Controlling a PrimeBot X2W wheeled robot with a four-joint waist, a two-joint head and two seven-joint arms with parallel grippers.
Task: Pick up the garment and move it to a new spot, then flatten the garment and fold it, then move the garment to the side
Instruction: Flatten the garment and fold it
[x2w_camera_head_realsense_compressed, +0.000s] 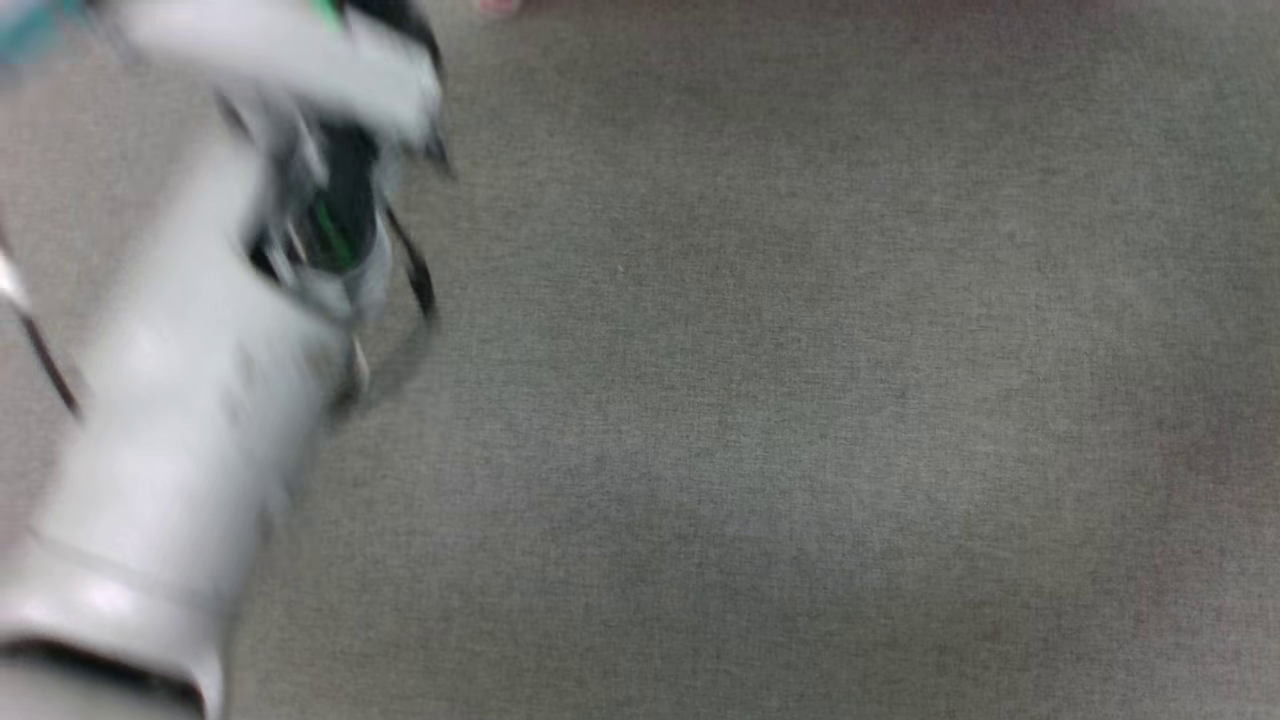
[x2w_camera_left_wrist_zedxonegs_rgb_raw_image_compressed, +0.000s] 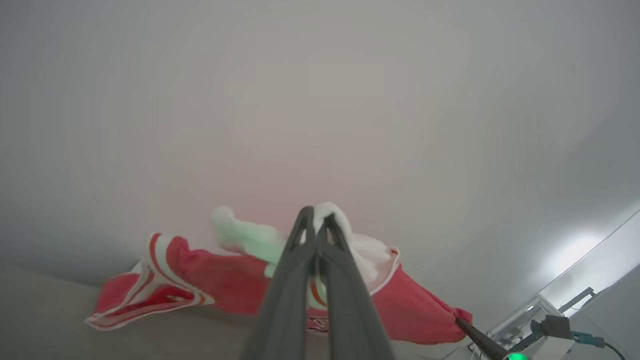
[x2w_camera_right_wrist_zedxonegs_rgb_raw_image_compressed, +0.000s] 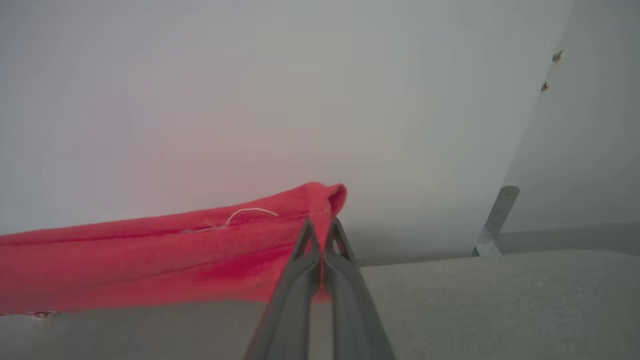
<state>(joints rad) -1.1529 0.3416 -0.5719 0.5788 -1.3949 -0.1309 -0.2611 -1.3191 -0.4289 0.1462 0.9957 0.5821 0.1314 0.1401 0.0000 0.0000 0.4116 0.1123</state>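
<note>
My left gripper (x2w_camera_left_wrist_zedxonegs_rgb_raw_image_compressed: 316, 220) is shut on a white sleeve (x2w_camera_left_wrist_zedxonegs_rgb_raw_image_compressed: 367, 252) of the garment (x2w_camera_left_wrist_zedxonegs_rgb_raw_image_compressed: 225, 280), a red jersey hanging crumpled below the fingers. Its red-and-white striped trim (x2w_camera_left_wrist_zedxonegs_rgb_raw_image_compressed: 150, 282) trails toward the left of the left wrist view. My right gripper (x2w_camera_right_wrist_zedxonegs_rgb_raw_image_compressed: 322, 227) is shut on a red hem of the garment (x2w_camera_right_wrist_zedxonegs_rgb_raw_image_compressed: 150, 255), which stretches away in a taut band to the left of the right wrist view. The black "23" is hidden. In the head view my pale left forearm (x2w_camera_head_realsense_compressed: 170, 440) reaches up the left side, blurred.
A grey fabric surface (x2w_camera_head_realsense_compressed: 800, 400) spreads across the head view. A plain pale wall (x2w_camera_right_wrist_zedxonegs_rgb_raw_image_compressed: 250, 75) stands behind the garment, with a metal bracket (x2w_camera_right_wrist_zedxonegs_rgb_raw_image_compressed: 492, 220) at its foot on the right. Pale equipment with a cable (x2w_camera_left_wrist_zedxonegs_rgb_raw_image_compressed: 555, 327) sits at the lower right of the left wrist view.
</note>
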